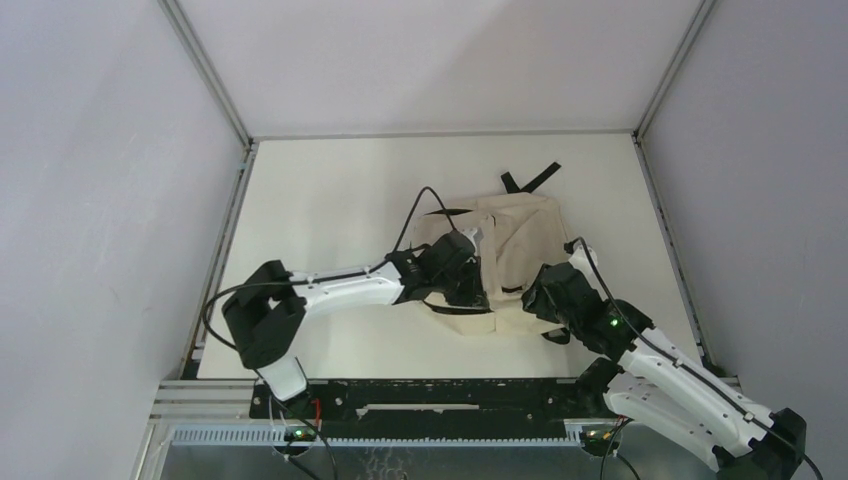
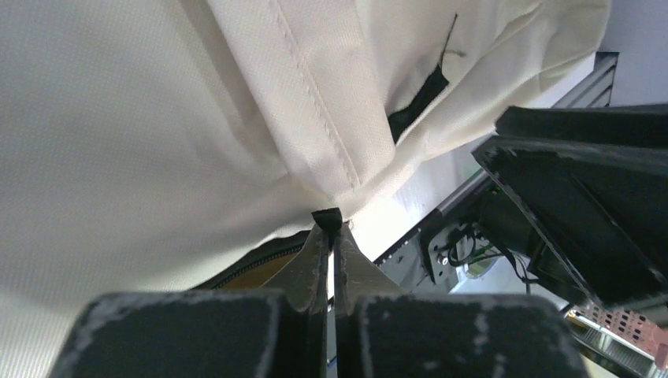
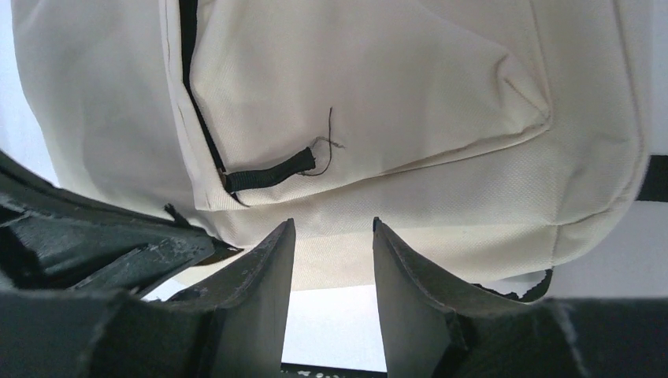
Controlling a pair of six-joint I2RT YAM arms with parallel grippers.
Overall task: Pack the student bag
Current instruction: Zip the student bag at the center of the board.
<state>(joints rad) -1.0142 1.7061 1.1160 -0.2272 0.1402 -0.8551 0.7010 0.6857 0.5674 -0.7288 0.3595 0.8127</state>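
— Where is there room to move?
— The table (image 1: 320,200) is boxed in by grey walls (image 1: 100,200) on three sides, with metal rails along its left and right edges. Bare tabletop runs to the left of the bag and beyond it.
— And the bag itself?
— The student bag (image 1: 520,250) lies flat, right of the middle and nearer the right rail. A strip of table separates it from the near edge.
— What crowds it?
— Both arms. The left arm (image 1: 340,290) reaches across from the left, and its cable (image 1: 415,210) arches over the bag's left corner. The right arm (image 1: 650,360) comes in at the near right corner.
— The grippers?
— The left gripper (image 2: 331,232) is clenched on a small black tab (image 2: 327,215) at the bag's edge, with cloth bunched above it. The right gripper (image 3: 329,236) is released, fingers apart and holding nothing, with the bag's rim just past its tips.
— Smaller bits?
— Two black straps (image 1: 530,180) poke out at the far end. A black zip pull (image 3: 268,175) with a loose thread lies on the front pocket.
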